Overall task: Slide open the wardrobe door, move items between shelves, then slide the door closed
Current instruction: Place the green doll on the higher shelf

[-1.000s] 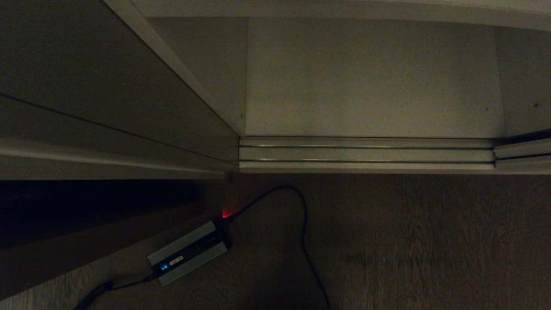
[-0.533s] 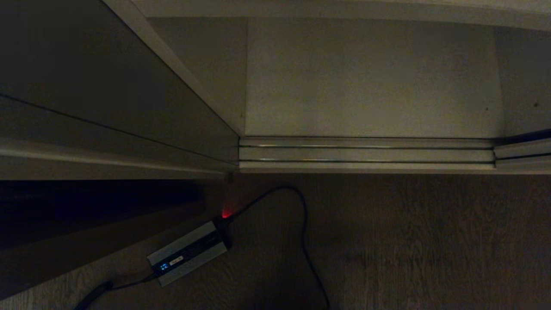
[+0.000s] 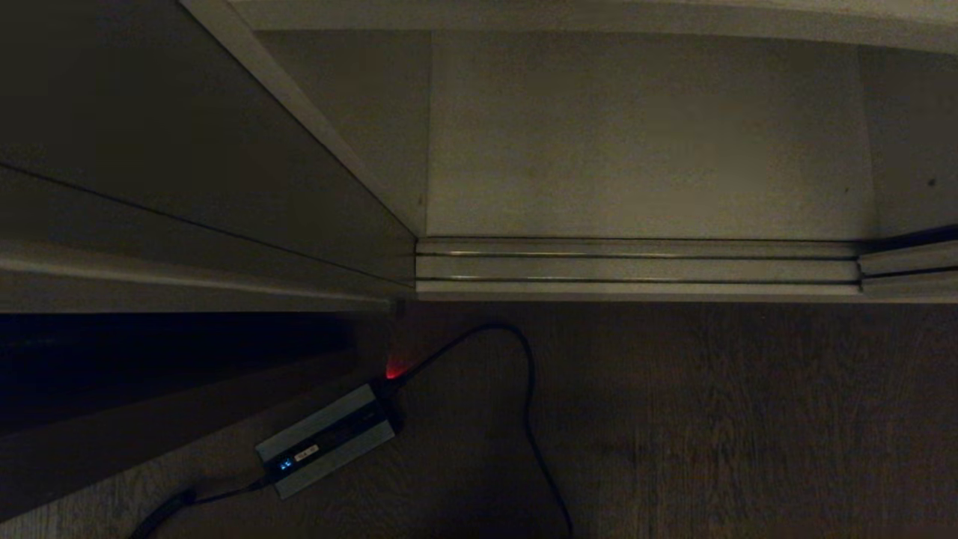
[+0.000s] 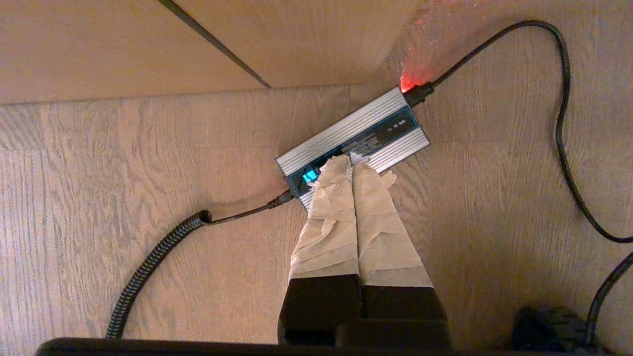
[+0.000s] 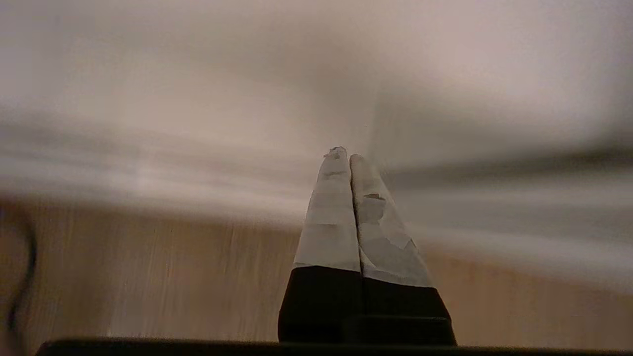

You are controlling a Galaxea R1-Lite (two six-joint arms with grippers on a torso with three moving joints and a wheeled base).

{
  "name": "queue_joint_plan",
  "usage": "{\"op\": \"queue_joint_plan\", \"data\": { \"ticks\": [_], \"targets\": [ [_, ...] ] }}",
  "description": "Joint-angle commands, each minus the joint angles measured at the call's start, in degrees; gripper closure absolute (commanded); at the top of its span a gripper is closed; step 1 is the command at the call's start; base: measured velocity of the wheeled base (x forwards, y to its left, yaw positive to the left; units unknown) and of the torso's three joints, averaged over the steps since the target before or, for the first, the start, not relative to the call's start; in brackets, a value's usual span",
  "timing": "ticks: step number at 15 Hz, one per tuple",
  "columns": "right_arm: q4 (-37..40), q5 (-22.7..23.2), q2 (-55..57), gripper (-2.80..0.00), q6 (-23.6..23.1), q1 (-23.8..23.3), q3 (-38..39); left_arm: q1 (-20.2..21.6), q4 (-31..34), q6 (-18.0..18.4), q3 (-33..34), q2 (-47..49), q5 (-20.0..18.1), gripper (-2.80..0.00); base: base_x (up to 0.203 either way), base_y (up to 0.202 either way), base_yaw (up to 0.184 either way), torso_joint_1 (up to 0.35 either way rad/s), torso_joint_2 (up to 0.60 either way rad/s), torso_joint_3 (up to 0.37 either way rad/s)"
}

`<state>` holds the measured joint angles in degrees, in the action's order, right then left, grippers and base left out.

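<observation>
on the left of the head view stand the dim door [image 3: 187,157] panels, slid aside, their lower ends at the left end of the floor track [image 3: 636,268]. below them on the wood floor [image 3: 711,419] lies a grey box [image 3: 327,439] with a small blue light and a red glow at its far end; a black cable [image 3: 528,404] loops from that end toward the track and back down across the floor. to the right of the door the wardrobe stands open, and its bottom shelf [image 3: 644,142] shows as a pale board running back from the track's inner edge. no toy shows on that shelf or anywhere else in view. neither arm is in the head view.

the left gripper [image 4: 352,165] hangs over the near end of the grey box, its taped fingers [image 4: 329,212] pressed together with nothing between them; a coiled cord [image 4: 153,257] leaves the box across the floor.

the right gripper [image 5: 344,154] points toward the blurred meeting of floor and pale wardrobe front, its taped fingers [image 5: 331,217] clenched tip to tip on nothing.
</observation>
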<state>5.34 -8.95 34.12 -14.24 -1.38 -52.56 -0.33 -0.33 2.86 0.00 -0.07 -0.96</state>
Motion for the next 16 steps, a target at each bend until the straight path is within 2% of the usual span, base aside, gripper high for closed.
{"op": "queue_joint_plan", "data": {
  "ticks": [1, 4, 7, 8, 10, 12, 13, 14, 15, 16],
  "targets": [
    [-0.1, -1.8, -7.5, 0.00, 0.1, 2.4, 12.8, 0.0, 0.0, 0.0, 0.0, 0.1, 0.0, 0.00, 0.000, 0.000, 0.000, 0.000, 0.00, 0.000],
    [-0.8, -3.7, -17.6, 0.00, 1.4, 3.7, 25.5, 0.0, 0.0, 0.0, 0.0, 0.1, 0.0, 0.00, 0.000, 0.000, 0.000, 0.000, 0.00, 0.000],
    [-10.4, -4.7, -18.8, 0.00, 9.0, 3.7, 37.2, 0.0, 0.0, 0.0, 0.0, 0.1, 0.0, 0.00, 0.000, 0.000, 0.000, 0.000, 0.00, 0.000],
    [-10.8, -4.8, -20.5, 0.00, 9.8, 2.4, 39.8, 0.0, 0.0, 0.0, 0.1, 0.1, 0.0, 0.00, 0.000, 0.000, 0.000, 0.000, 0.00, 0.000],
    [-4.8, -4.4, -26.3, 0.00, 9.6, 0.6, 41.6, 0.0, 0.0, 0.0, 0.1, 0.1, 0.0, 0.00, 0.000, 0.000, 0.000, 0.000, 0.00, 0.000],
    [0.4, -1.2, -33.0, 0.00, 8.6, 0.6, 43.6, 0.0, 0.0, 0.0, 0.0, 0.1, 0.0, 0.00, 0.000, 0.000, 0.000, 0.000, 0.00, 0.000],
    [-0.3, 0.7, -34.3, 0.00, 8.6, 0.6, 47.0, 0.0, 0.0, 0.0, 0.1, 0.1, 0.0, 0.00, 0.000, 0.000, 0.000, 0.000, 0.00, 0.000],
    [-4.7, 2.4, -34.2, 0.00, 9.0, 0.6, 50.0, 0.0, 0.0, 0.0, 0.1, 0.1, 0.0, 0.00, 0.000, 0.000, 0.000, 0.000, 0.00, 0.000],
    [-9.8, 6.2, -34.1, 0.00, 9.7, 0.6, 52.1, 0.0, 0.0, 0.0, 0.0, 0.1, 0.0, 0.00, 0.000, 0.000, 0.000, 0.000, 0.00, 0.000],
    [-10.1, 8.2, -34.1, 0.00, 10.1, 0.6, 52.4, 0.0, 0.0, 0.0, 0.0, 0.1, 0.0, 0.00, 0.000, 0.000, 0.000, 0.000, 0.00, 0.000]
  ]
}}
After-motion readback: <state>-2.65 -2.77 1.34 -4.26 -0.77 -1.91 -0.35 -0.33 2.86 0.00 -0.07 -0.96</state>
